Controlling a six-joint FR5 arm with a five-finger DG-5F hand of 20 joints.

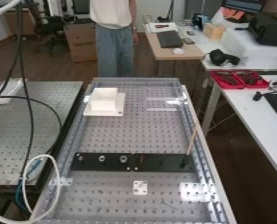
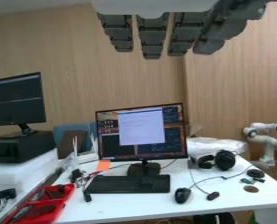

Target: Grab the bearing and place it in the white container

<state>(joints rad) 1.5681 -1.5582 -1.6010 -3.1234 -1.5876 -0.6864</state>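
On the left part of a black strip (image 1: 90,162) in the high view are several small metallic round pieces, the bearing (image 1: 124,159) among them; which one is meant I cannot tell. Farther back, near the left rail, stands the white container (image 1: 103,102), boxy and on a wider white base. The hand (image 2: 152,35) hangs into the wrist view with straight dark grey fingers spread side by side, open and holding nothing. It faces a desk with a monitor, away from the bearing and container.
A thin wooden stick (image 1: 191,142) stands tilted at the strip's right end. A small white plate (image 1: 140,188) lies on the perforated bench (image 1: 115,135), between metal side rails. Dark cables (image 1: 30,120) and a white hose (image 1: 57,187) hang at left. Red trays (image 1: 236,79) sit on the side desk.
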